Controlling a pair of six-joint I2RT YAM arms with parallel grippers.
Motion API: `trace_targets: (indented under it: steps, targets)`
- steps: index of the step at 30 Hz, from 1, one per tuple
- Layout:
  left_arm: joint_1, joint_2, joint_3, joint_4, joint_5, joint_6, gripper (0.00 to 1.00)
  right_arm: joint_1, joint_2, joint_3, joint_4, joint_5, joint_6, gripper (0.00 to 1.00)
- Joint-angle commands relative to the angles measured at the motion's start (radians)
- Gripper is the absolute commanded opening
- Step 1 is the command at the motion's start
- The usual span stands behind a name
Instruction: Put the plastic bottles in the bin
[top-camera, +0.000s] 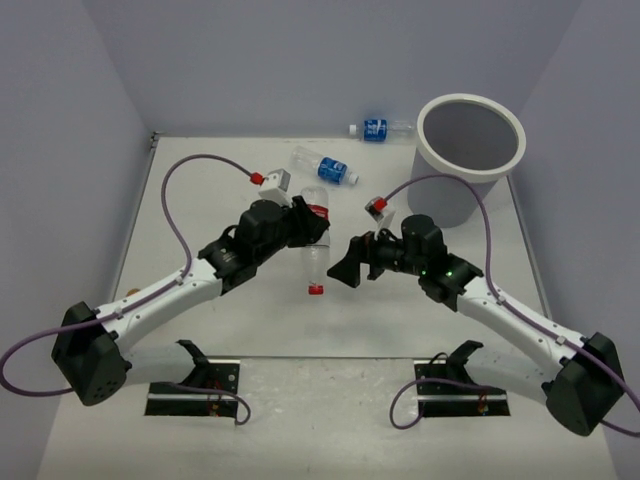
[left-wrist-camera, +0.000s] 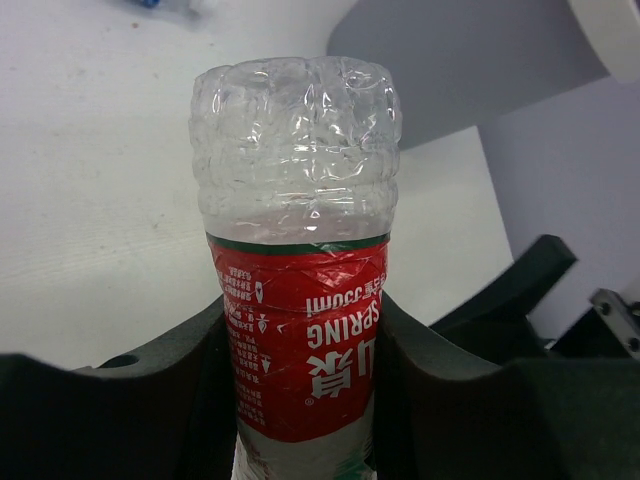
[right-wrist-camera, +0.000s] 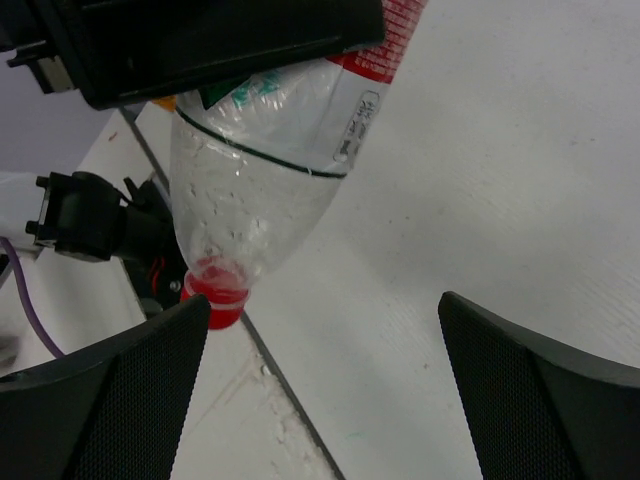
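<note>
My left gripper (top-camera: 305, 228) is shut on a clear bottle with a red label and red cap (top-camera: 314, 250), held off the table with the cap toward the near edge. In the left wrist view the jaws clamp the red label (left-wrist-camera: 300, 350). My right gripper (top-camera: 350, 262) is open and empty just right of that bottle; its view shows the bottle's neck and red cap (right-wrist-camera: 215, 295) by the left finger. Two clear bottles with blue labels lie on the table, one (top-camera: 325, 166) mid-back and one (top-camera: 378, 129) by the back wall. The white bin (top-camera: 470, 150) stands back right.
The grey walls close the table at the back and sides. The arm bases and mounting plates (top-camera: 195, 385) sit at the near edge. Purple cables (top-camera: 185, 165) loop over both arms.
</note>
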Motion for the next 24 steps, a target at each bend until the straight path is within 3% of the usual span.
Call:
trace_targets:
  steps: [1,11,14,16,17,18,19,20,21,22,23,24]
  targets:
    - [-0.037,-0.077,-0.052,0.152,0.032,-0.015,0.00,0.073,0.070,0.077,0.171,0.006,-0.002,0.99]
    - [-0.071,-0.179,-0.162,0.339,0.073,-0.031,0.00,0.122,0.189,0.094,0.423,-0.026,0.155,0.99]
    - [-0.073,-0.185,-0.176,0.382,0.096,-0.032,0.00,0.127,0.206,0.096,0.449,-0.025,0.190,0.93]
    - [-0.074,-0.193,-0.176,0.391,0.122,-0.027,0.03,0.126,0.212,0.099,0.449,-0.014,0.193,0.81]
    - [-0.075,-0.200,-0.175,0.393,0.131,-0.022,0.08,0.127,0.213,0.097,0.445,-0.003,0.196,0.71]
    - [-0.075,-0.205,-0.174,0.393,0.135,-0.017,0.21,0.127,0.210,0.096,0.441,0.006,0.198,0.64]
    - [-0.075,-0.214,-0.175,0.390,0.135,-0.011,0.51,0.127,0.205,0.093,0.436,0.016,0.199,0.55]
    - [-0.075,-0.231,-0.176,0.387,0.135,0.002,0.80,0.127,0.193,0.084,0.436,0.032,0.197,0.39]
    - [-0.075,-0.242,-0.176,0.381,0.135,0.009,0.81,0.127,0.182,0.074,0.434,0.051,0.200,0.29]
    - [-0.075,-0.257,-0.177,0.371,0.127,0.018,0.95,0.127,0.165,0.066,0.424,0.080,0.201,0.20]
    - [-0.075,-0.269,-0.177,0.358,0.117,0.031,1.00,0.127,0.143,0.056,0.416,0.117,0.199,0.14]
    - [-0.075,-0.281,-0.174,0.352,0.103,0.037,1.00,0.127,0.132,0.052,0.408,0.136,0.197,0.11]
